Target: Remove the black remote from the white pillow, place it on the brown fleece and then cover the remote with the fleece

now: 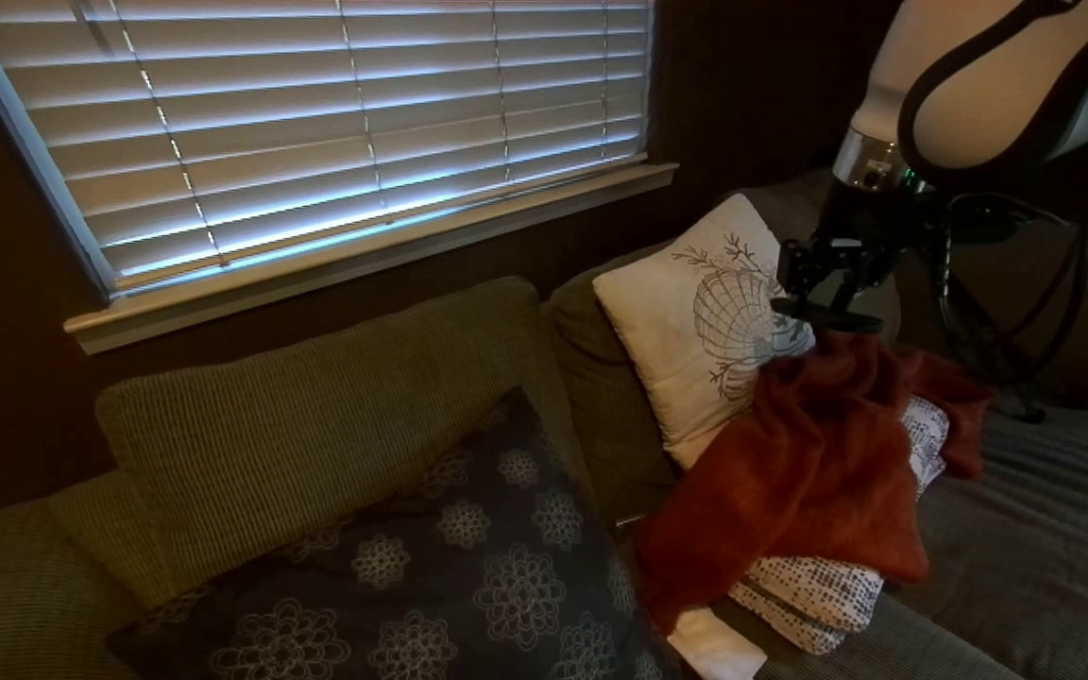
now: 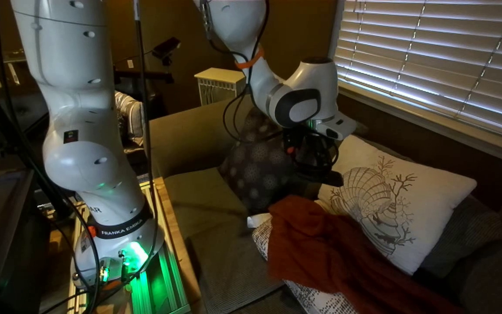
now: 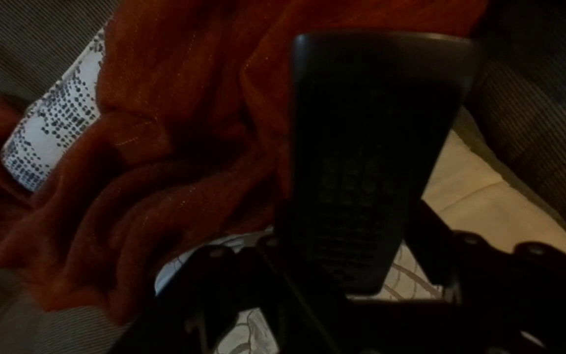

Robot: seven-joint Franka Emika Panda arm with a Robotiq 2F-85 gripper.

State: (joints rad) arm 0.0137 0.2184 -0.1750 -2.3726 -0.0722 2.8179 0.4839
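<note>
The black remote is clamped between the fingers of my gripper in the wrist view, with its buttons toward the camera. In an exterior view the remote is a dark flat bar under the gripper, raised above the fleece. The red-brown fleece lies in folds over a patterned cushion; it also shows in an exterior view and the wrist view. The white pillow with a shell print leans on the sofa back behind the fleece, also in an exterior view.
A white cushion with dark dots lies under the fleece. A dark flower-print pillow leans beside it on the sofa. A small white piece sticks out at the fleece's edge. A window with blinds is behind the sofa.
</note>
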